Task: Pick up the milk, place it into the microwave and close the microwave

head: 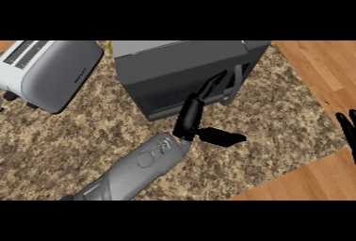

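The dark grey microwave (167, 66) stands at the top middle of the counter, its door facing me and looking shut. A pale handle (235, 85) runs down the door's right side. My left hand (189, 117) reaches up from the lower middle, its straight fingers (208, 87) lying against the door just left of the handle and its thumb (224, 137) sticking out to the right. My right hand (348, 134) rests open at the right edge with fingers up. No milk shows anywhere in the view.
A silver toaster (49, 70) lies at the upper left on the speckled stone counter (69, 146). Wooden surface (316, 70) borders the counter at the right and lower right.
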